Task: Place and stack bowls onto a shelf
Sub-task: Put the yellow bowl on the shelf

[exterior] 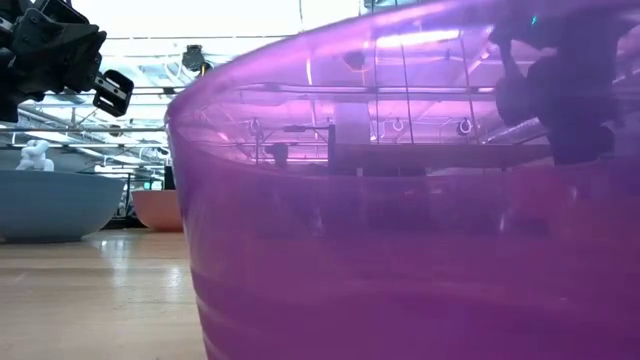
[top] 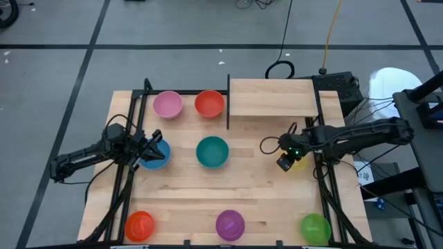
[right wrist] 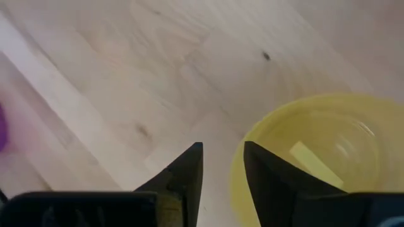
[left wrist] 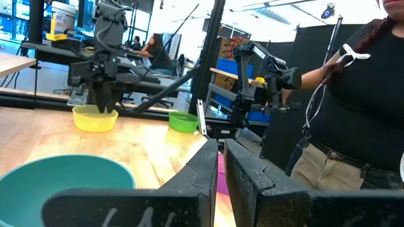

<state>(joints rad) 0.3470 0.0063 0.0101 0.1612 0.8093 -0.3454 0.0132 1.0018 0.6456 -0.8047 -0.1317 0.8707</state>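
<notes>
Eight bowls sit on the wooden table: pink [top: 167, 104], red [top: 209, 104], blue [top: 155, 158], teal [top: 212, 152], yellow [top: 299, 163], orange [top: 139, 225], purple [top: 230, 225] and green [top: 315, 228]. The shelf [top: 273, 97] stands at the far right, bare. My right gripper [right wrist: 223, 154] points steeply down, open, over the left rim of the yellow bowl [right wrist: 315, 151], one finger above the inside and one above the table outside. My left gripper [top: 156, 143] hangs shut above the blue bowl, holding nothing. My right gripper stands with a finger on either side of the yellow bowl's rim [right wrist: 243, 142]. I cannot tell whether a finger touches it. The bowl rests upright on the table.
Black posts and cables run along both table sides [top: 131, 173]. A person [left wrist: 366, 94] stands beyond the table's near side. The purple bowl [exterior: 400, 220] fills the low view. There is bare wood between the teal bowl and the near row.
</notes>
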